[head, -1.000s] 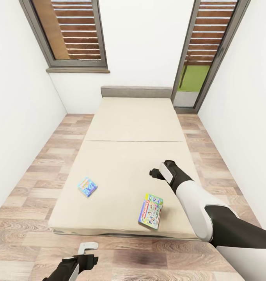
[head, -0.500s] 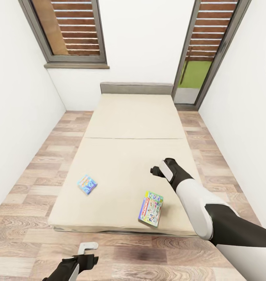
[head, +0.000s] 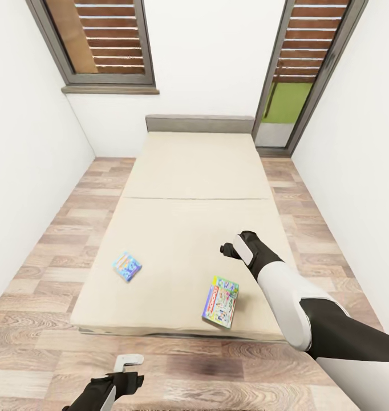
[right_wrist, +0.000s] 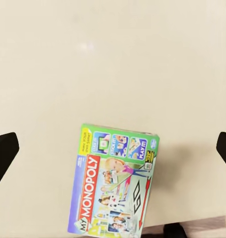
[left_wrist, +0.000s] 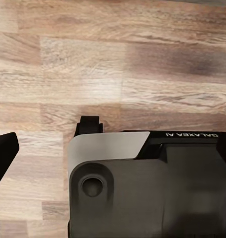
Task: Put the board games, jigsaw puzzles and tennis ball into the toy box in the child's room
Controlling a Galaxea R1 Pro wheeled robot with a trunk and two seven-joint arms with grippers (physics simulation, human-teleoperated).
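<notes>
Whole view shifted slightly versus a second ago: camera rising or backing, bed (head: 194, 228) higher in frame, games unmoved. White-blue-green Monopoly box (head: 220, 302) near bed's foot edge, light-blue box (head: 126, 266) also on bed. Right claw (head: 227, 251) spread wide above Monopoly, empty. Left claw (head: 126, 371) over floor, spread unclear. No pickup yet.
</notes>
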